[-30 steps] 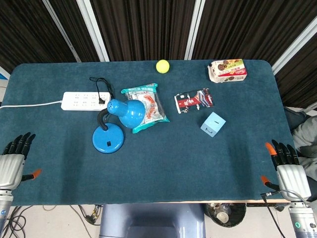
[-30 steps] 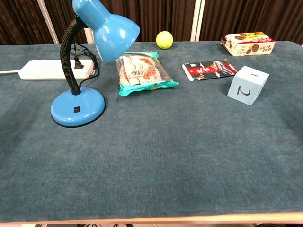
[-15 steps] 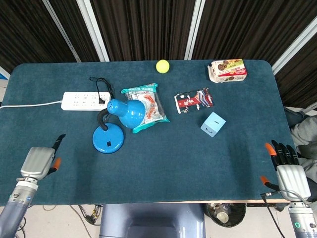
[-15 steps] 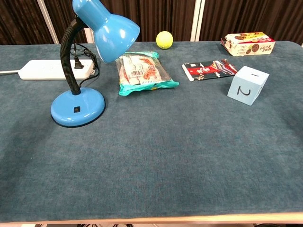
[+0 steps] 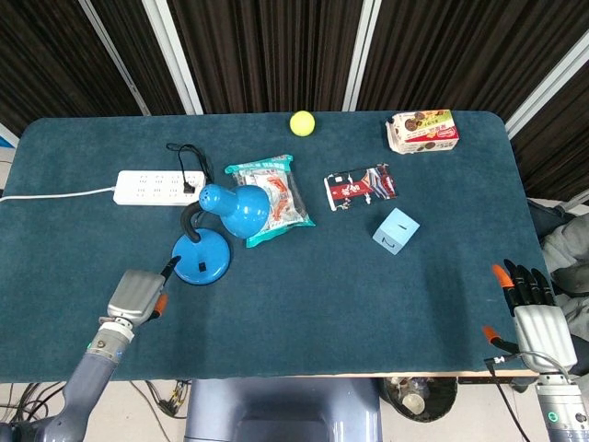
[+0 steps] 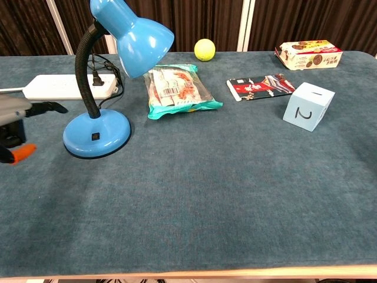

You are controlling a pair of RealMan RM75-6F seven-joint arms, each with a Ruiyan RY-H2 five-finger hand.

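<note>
The white power strip (image 5: 158, 187) lies at the far left of the table (image 5: 304, 313), with a black plug in it whose cord runs to the blue desk lamp (image 5: 221, 230). The left hand (image 5: 138, 295) hovers low over the near-left part of the table, just left of the lamp's round base (image 6: 97, 134); one dark finger points at the base and its other fingers are curled in with nothing in them. It looks like the approach step of a reach for the lamp, not yet a touch. The next move would call for the hand to close the small gap to the base, or its switch, without knocking the bent neck. Right of the lamp lie a teal snack bag (image 5: 272, 199), a yellow ball (image 5: 302, 122), a red-and-black wrapper (image 5: 360, 187), a light blue cube marked 2 (image 6: 308, 106) and a biscuit box (image 5: 422, 131). The right hand (image 5: 534, 313) sits at the near-right table edge, fingers straight and holding nothing, well apart from everything.
</note>
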